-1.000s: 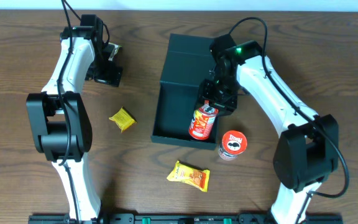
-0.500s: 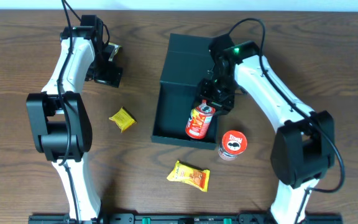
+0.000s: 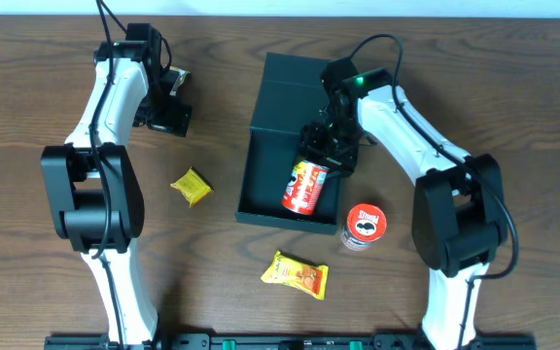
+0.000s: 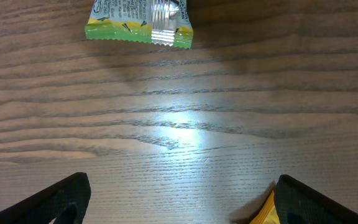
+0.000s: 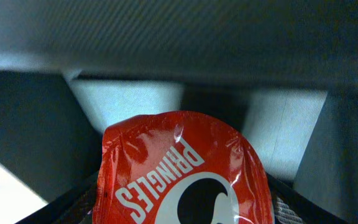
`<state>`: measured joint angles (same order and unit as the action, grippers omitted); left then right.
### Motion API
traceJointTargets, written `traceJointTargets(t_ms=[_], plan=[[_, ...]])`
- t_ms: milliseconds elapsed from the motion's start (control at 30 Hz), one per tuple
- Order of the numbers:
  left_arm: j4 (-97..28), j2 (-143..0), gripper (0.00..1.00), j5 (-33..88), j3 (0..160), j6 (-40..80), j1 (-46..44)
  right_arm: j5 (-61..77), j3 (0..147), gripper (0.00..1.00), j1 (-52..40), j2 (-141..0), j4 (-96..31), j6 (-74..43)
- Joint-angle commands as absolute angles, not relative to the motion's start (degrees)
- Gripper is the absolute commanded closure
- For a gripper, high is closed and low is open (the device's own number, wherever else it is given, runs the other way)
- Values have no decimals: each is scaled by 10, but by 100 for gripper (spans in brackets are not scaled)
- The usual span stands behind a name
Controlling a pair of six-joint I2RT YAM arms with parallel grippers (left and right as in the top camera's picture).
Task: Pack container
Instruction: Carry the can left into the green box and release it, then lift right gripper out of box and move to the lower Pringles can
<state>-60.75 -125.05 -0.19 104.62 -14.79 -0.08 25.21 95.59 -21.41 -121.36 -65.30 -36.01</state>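
The container (image 3: 270, 170), a dark teal-green rectangular box, sits open mid-table (image 3: 212, 272), flap lid laid back toward 12 o'clock.

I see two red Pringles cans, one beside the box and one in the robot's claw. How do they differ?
The held Pringles can is tilted with its side showing, while the free Pringles can stands upright with its lid up. The held one is within the container walls, clamped by the right gripper. The free one rests untouched on the table outside. Both are small red Pringles cans.
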Motion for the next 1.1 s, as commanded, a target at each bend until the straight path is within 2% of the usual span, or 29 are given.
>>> traceJointTargets(t_ms=[0,167,400,633,733,800,900,1067], plan=[[-611,-1247,5,1,1060,-141,0,238,955,28,-213,-1215,-650,-364],[-613,-1247,5,1,1060,-141,0,246,958,18,-207,-1215,-631,-363],[-620,-1247,5,1,1060,-130,0,289,1006,21,-204,-1215,-639,-335],[-644,-1221,5,60,1060,-120,0,256,1146,21,-196,-1215,-760,-275],[-645,-1180,4,71,1060,-120,0,220,1209,24,-190,-1212,-825,-253],[-650,-1141,5,71,1060,-120,0,156,1240,19,-185,-1195,-873,-257],[-663,-1068,5,71,1060,-122,0,71,1244,2,-184,-1142,-908,-270],[-689,-947,5,71,1060,-122,0,-4,1238,1,-184,-1036,-948,-274]])
